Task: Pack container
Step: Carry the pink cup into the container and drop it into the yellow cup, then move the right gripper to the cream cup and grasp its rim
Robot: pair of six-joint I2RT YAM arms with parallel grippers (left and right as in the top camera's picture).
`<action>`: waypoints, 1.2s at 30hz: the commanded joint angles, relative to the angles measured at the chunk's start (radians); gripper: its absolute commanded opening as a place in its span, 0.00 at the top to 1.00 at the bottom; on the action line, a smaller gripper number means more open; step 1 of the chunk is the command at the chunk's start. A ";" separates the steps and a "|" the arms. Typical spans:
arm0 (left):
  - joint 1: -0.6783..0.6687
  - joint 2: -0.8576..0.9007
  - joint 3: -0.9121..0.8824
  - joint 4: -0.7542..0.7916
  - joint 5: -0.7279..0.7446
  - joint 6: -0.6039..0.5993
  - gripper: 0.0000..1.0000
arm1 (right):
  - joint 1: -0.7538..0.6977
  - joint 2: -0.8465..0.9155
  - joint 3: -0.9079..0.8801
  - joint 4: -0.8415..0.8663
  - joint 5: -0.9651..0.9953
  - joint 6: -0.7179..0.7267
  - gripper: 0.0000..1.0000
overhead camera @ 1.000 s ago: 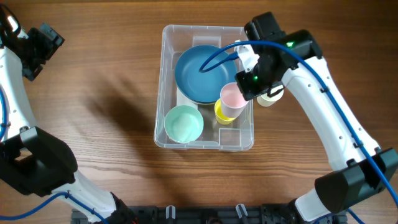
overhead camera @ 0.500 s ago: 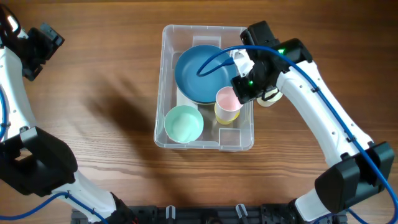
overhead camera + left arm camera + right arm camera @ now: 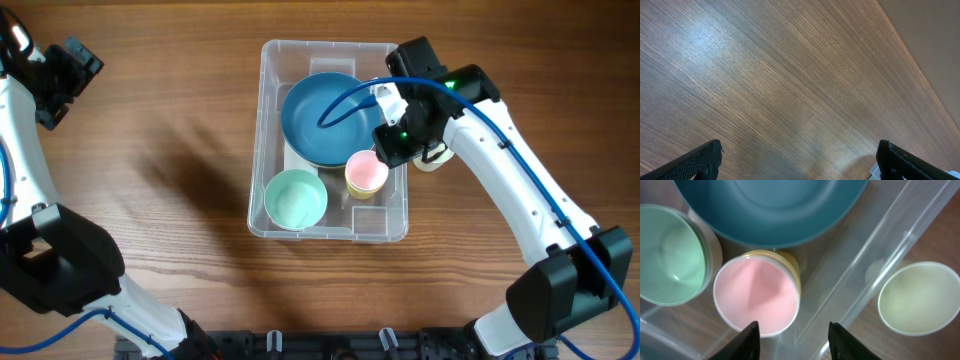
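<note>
The container is a clear rectangular bin at mid-table. Inside it lie a big blue bowl, a mint bowl and a pink cup nested in a yellow cup. My right gripper hovers over the bin's right side, open, its fingers straddling the pink cup's right rim without pinching it. The bin's wall runs under the gap. My left gripper is far off at the table's top left, open and holding nothing.
A pale cream cup stands on the table just outside the bin's right wall, below my right arm, also in the right wrist view as the cream cup. Bare wooden table lies left of the bin.
The pink cup has moved left and down into the yellow cup. My right gripper has gone from shut on it to open. The left arm has not moved.
</note>
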 commanded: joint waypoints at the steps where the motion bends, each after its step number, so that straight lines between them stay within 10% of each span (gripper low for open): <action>1: 0.002 -0.026 0.019 0.002 -0.003 -0.008 0.00 | 0.000 -0.003 0.000 0.056 -0.030 0.016 0.54; 9: 0.002 -0.026 0.019 0.002 -0.003 -0.008 0.00 | -0.104 -0.014 0.067 0.017 0.082 0.266 0.61; 19: 0.002 -0.026 0.019 0.002 -0.003 -0.008 0.00 | -0.368 -0.018 0.055 -0.046 0.131 0.257 0.56; 36: 0.002 -0.026 0.019 0.002 -0.003 -0.008 0.00 | -0.384 -0.018 -0.302 0.243 0.056 0.239 0.57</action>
